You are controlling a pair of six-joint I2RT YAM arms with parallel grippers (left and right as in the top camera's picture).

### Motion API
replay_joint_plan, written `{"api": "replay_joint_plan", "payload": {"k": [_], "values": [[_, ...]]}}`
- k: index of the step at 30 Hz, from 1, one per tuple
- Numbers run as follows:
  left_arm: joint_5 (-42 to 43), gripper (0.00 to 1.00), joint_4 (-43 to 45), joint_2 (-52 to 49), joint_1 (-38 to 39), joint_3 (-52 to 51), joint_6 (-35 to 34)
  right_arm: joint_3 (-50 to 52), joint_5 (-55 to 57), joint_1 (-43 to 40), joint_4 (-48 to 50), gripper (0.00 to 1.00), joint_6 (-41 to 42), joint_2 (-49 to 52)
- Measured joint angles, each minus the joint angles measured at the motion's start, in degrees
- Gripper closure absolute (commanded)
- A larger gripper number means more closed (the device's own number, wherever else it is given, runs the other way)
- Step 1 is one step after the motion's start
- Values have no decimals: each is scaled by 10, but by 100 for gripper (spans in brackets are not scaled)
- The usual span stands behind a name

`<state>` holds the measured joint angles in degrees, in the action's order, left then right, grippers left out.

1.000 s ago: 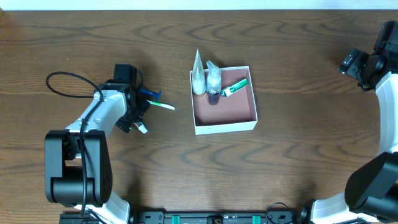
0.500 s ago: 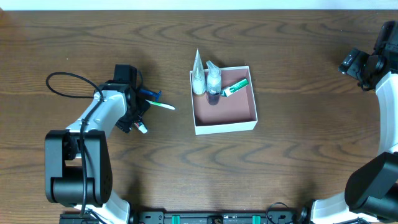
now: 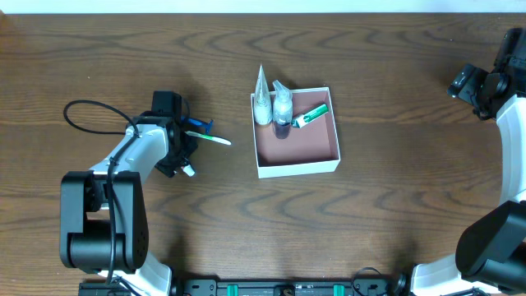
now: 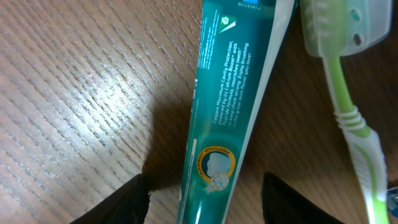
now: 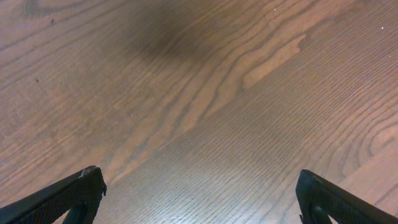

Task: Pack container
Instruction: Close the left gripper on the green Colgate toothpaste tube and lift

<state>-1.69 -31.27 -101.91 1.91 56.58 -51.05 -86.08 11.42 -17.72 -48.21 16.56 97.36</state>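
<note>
The container (image 3: pixel 297 169), a shallow white-walled box with a pink-brown inside, sits at the table's centre. It holds a white tube (image 3: pixel 262 103), a small bottle (image 3: pixel 282 107) and a little green tube (image 3: pixel 311 114) along its far side. To its left, my left gripper (image 3: pixel 182 150) hovers low over a teal toothpaste tube (image 4: pixel 227 112). The gripper (image 4: pixel 205 200) is open, one finger on each side of the tube with a gap on both sides. A green and white toothbrush (image 4: pixel 348 93) lies just right of the tube. My right gripper (image 5: pixel 199 193) is open over bare wood at the far right.
A blue item (image 3: pixel 200 125) lies by the toothbrush (image 3: pixel 215 139) next to the left gripper. The left arm's black cable (image 3: pixel 86 111) loops over the table to the left. The right arm (image 3: pixel 481 86) stands at the far right edge.
The left arm has shifted slightly over the toothpaste and its cable loop has moved a little. The right arm and the container have not moved.
</note>
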Motion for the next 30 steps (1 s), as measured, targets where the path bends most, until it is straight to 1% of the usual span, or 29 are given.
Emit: {"api": "replay_joint_plan", "payload": {"k": [3, 7, 8, 9, 18, 23, 26, 30], "values": [[0, 57, 3, 0, 0, 0, -2, 0, 0, 0, 0, 1, 0, 0], [2, 81, 3, 0, 0, 0, 2, 0, 0, 0, 0, 1, 0, 0], [2, 81, 4, 0, 0, 0, 0, 0, 0, 0, 0, 1, 0, 0], [2, 85, 4, 0, 0, 0, 0, 0, 0, 0, 0, 1, 0, 0], [2, 86, 4, 2, 0, 0, 3, 0, 0, 0, 0, 1, 0, 0], [26, 86, 3, 16, 0, 0, 44, 0, 0, 0, 0, 1, 0, 0], [52, 86, 3, 54, 0, 0, 79, 0, 0, 0, 0, 1, 0, 0], [91, 86, 2, 152, 0, 0, 138, 0, 0, 0, 0, 1, 0, 0]]}}
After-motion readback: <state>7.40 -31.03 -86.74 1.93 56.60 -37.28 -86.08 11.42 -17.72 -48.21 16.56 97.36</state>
